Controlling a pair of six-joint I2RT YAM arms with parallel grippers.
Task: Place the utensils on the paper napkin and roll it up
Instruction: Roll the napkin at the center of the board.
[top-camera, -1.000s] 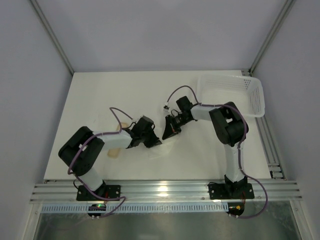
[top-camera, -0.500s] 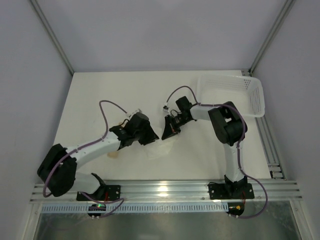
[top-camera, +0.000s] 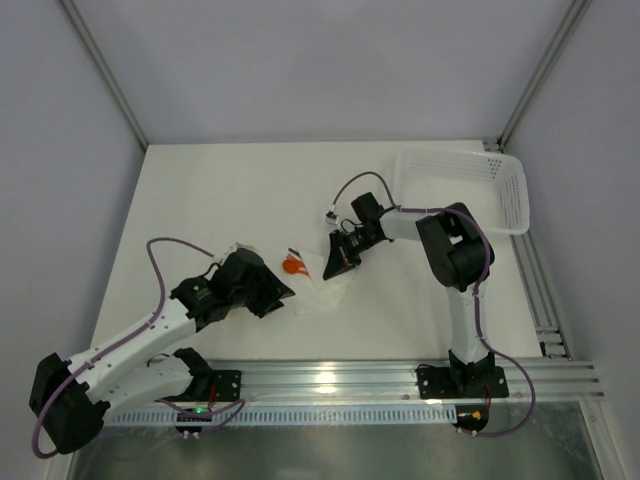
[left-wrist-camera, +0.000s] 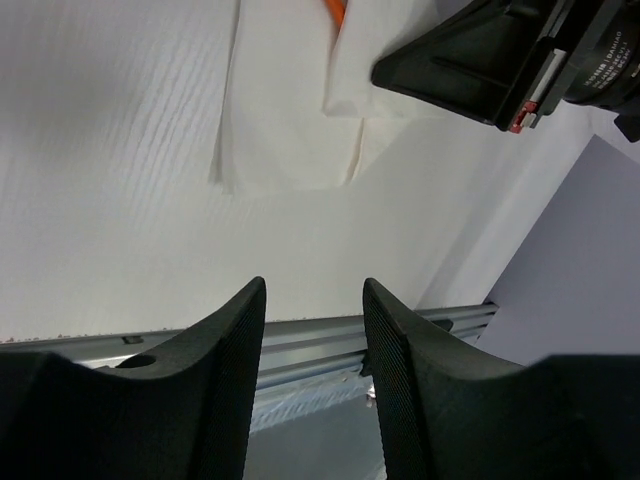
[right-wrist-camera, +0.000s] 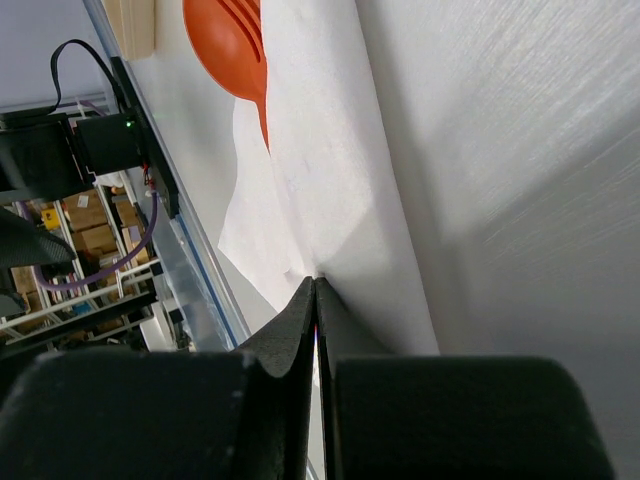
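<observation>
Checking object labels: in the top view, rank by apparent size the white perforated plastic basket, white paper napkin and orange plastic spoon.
white perforated plastic basket
white paper napkin
orange plastic spoon, only partly visible

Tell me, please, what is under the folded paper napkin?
The orange spoon: its bowl sticks out from beneath the paper napkin, while the handle is covered. Whether anything else lies under it cannot be seen. The right gripper pinches the napkin's edge.

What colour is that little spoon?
The spoon is orange, clearest in the right wrist view.
</observation>
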